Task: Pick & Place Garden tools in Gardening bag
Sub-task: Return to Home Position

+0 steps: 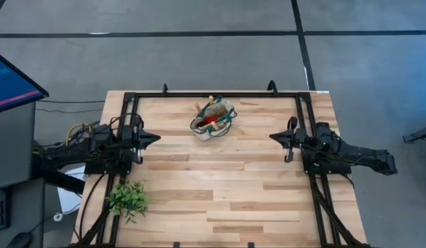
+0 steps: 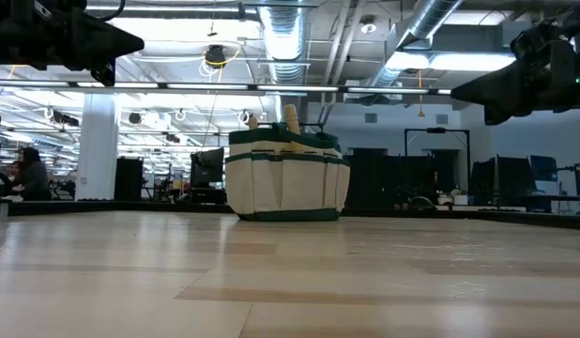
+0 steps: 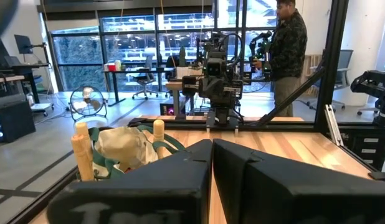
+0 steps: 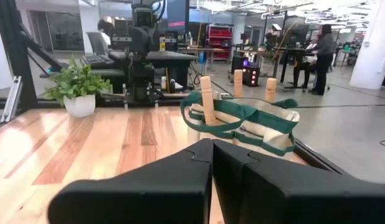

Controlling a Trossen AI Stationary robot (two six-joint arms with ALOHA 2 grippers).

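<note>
Sweeping in from the left: leafy plant at the near-left corner of the desk, well apart from everything and no part of the job. Next over, left gripper raised clear of the wood at the desk's left side, fingers pressed together with nothing between them, pointing straight across at its twin.

Moving to the middle: gardening bag upright near the far edge, just beyond the line joining the two tips and about midway along it, so neither arm clearly nearer. Out of its mouth, wooden handles poking up, roughly upright with a slight lean, and a flash of a red tool down among them. No loose tool to be spotted anywhere on the bare boards.

Finishing on the right: right gripper mirroring the left, closed tight and empty, hanging off the surface. Looks like loading done, judging by that. Nothing ahead but parking both arms, with the bag lying forward and inward of each.
</note>
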